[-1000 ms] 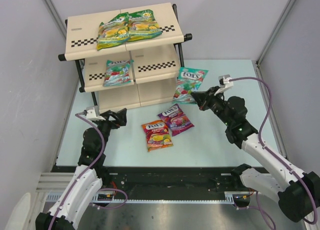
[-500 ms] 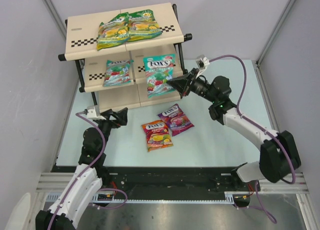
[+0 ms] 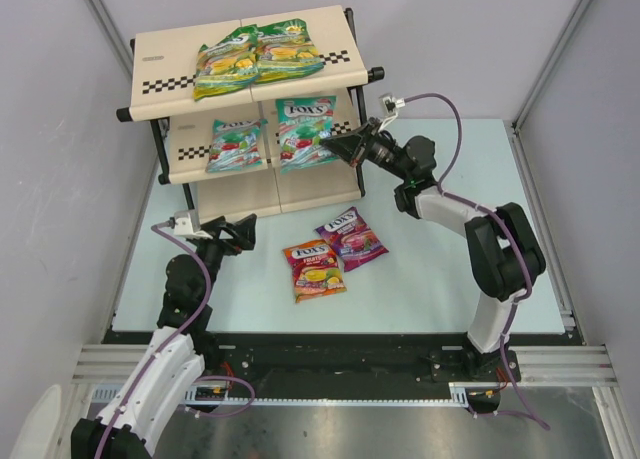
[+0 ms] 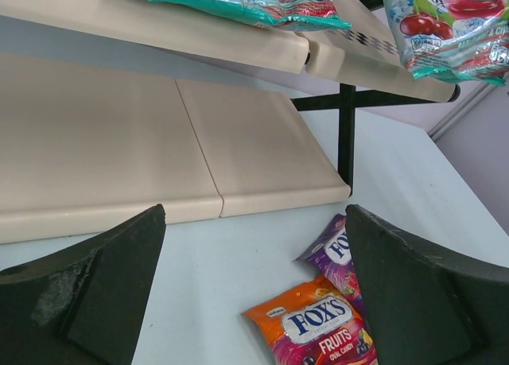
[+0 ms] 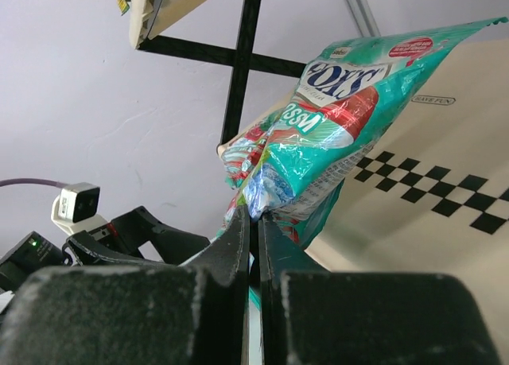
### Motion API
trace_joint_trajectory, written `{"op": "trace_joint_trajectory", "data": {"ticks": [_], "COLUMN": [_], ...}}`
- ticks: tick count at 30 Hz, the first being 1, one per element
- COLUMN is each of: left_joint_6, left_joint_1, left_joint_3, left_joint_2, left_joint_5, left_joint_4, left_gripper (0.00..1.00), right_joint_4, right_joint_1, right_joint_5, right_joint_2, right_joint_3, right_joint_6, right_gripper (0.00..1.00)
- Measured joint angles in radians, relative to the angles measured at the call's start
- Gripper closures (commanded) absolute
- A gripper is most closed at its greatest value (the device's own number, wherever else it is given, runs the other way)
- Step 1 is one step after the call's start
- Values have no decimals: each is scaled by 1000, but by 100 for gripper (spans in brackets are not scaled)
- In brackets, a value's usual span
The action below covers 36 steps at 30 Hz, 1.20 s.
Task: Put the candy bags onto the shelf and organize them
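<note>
The shelf (image 3: 160, 59) stands at the back left. Two green-yellow candy bags (image 3: 228, 67) (image 3: 287, 51) lie on its top tier, and a teal bag (image 3: 236, 144) lies on the left of the middle tier. My right gripper (image 3: 345, 147) is shut on the edge of a second teal bag (image 3: 305, 131), held over the right half of the middle tier; in the right wrist view this teal bag (image 5: 342, 134) hangs crumpled from my right gripper (image 5: 254, 214). A red-orange bag (image 3: 314, 269) and a purple-pink bag (image 3: 351, 237) lie on the table. My left gripper (image 3: 240, 234) stands open, holding nothing, facing the shelf's bottom tier.
The shelf's black frame post (image 4: 346, 134) stands at the right end of the bottom tier (image 4: 119, 134). The pale blue table (image 3: 440, 279) is bounded by grey walls on the left, back and right. The left arm (image 5: 135, 230) shows below the held bag.
My right arm has carried the teal bag from beside the shelf's right end up and left, over the middle tier. The left arm has not moved.
</note>
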Motion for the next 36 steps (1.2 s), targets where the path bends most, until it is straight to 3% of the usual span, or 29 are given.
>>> {"op": "trace_joint_trajectory", "data": {"ticks": [11,24,25,26,28,30,31,36], "left_joint_6": [0,0,0,0,0,0,0,0], "left_joint_1": [0,0,0,0,0,0,0,0], "left_joint_3": [0,-13,-13,-13,-14,-15,-16,-16], "left_joint_2": [0,5,5,5,5,5,4,-8], "left_joint_5": [0,0,0,0,0,0,0,0], "left_joint_4": [5,15,15,15,15,15,15,14], "left_gripper": [0,0,0,0,1,1,1,0], "right_joint_4": [42,37,36,36,35,48,56,161], "right_joint_1": [26,37,37,37,37,36,31,2], "right_joint_5": [-15,-23,-23,-23,-23,-18,-16,0], "right_joint_2": [121,257,263,269,282,290,291,280], "right_joint_3": [183,263,269,272,286,295,296,252], "right_joint_6": [37,61,61,62,72,83,89,140], "right_gripper": [100,100,95,78,61,54,46,38]}}
